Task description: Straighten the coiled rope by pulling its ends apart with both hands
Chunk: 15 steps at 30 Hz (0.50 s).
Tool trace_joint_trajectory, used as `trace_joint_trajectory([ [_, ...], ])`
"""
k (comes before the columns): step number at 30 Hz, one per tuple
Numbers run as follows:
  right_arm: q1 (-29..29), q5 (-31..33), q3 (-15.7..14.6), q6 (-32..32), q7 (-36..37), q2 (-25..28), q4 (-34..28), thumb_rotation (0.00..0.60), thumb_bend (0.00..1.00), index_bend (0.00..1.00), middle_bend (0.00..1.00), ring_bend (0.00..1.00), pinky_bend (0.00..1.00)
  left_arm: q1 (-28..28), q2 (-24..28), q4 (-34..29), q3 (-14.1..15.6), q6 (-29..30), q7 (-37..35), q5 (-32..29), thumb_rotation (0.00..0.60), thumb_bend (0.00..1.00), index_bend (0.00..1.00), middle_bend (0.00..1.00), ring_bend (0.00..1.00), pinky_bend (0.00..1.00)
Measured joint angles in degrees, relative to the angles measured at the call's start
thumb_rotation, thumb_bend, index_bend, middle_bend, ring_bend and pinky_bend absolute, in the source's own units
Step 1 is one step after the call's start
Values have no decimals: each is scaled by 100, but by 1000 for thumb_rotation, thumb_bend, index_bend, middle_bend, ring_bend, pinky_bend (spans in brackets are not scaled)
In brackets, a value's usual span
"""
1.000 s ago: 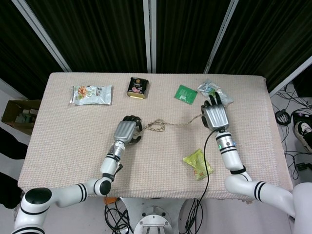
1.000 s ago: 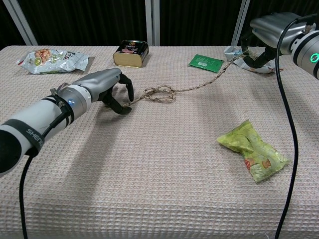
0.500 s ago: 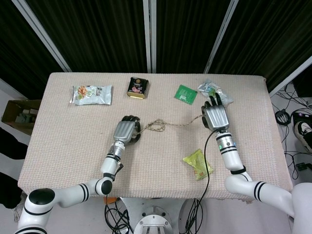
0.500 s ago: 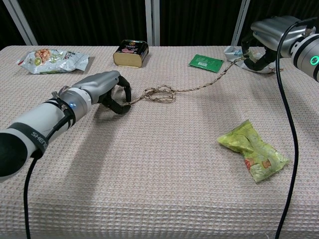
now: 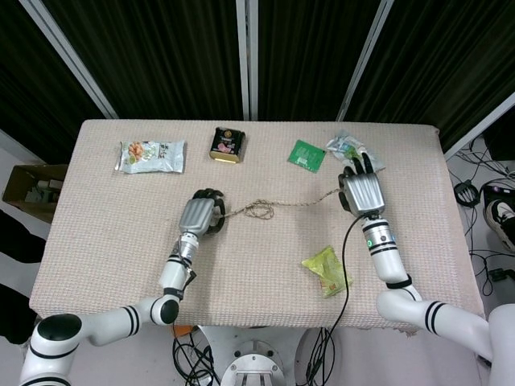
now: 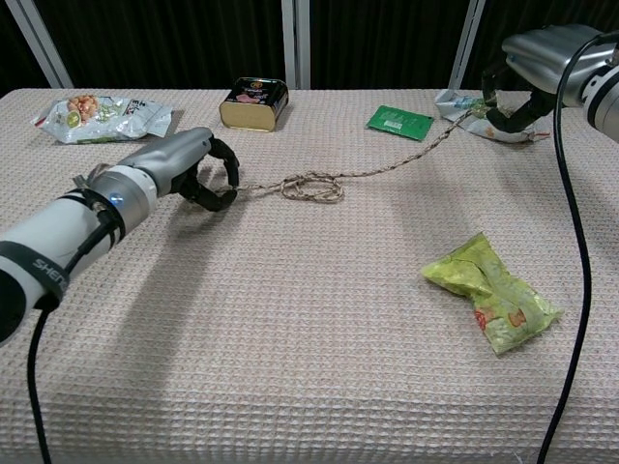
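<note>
The rope [image 6: 311, 183] lies on the table [image 6: 290, 338], and every place here is told from it. It runs in a long line across the cloth, with a small tangled loop still in it, closer to its left end.

The left hand [image 6: 179, 166] is at the left end of the rope. Its fingers are curled in tight and the rope end goes in between them, so it grips that end. The hand rests low on the table.

The right hand [image 6: 534, 72] is at the right end of the rope, at the far side of the table. Its fingers are bent down around the rope end and it holds it there. From that hand the rope slants down to the loop and looks pulled fairly straight.

Behind the loop stands a small gold tin [image 5: 228, 144], well apart from the rope. A flat green packet [image 5: 306, 154] lies behind the right part of the rope, near it. A crinkly white printed packet sits just behind the right hand. A snack bag [image 5: 150, 155] lies far off to the left and behind the rope. A yellow-green bag [image 6: 488, 290] lies in front of the rope, toward the right side, well apart from it.
</note>
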Motion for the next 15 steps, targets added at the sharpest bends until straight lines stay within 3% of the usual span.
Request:
trace_joint_trajectory([
  [9, -534, -20, -43, 405, 323, 704, -565, 600, 573, 623, 335, 103, 83, 923, 1223, -716, 316, 543, -920, 460, 600, 537, 619, 258, 118, 133],
  [15, -850, 163, -113, 425, 604, 937, -751, 600, 573, 623, 312, 103, 82, 1379, 1837, -830, 441, 597, -1411, 496, 600, 545, 622, 259, 118, 132],
])
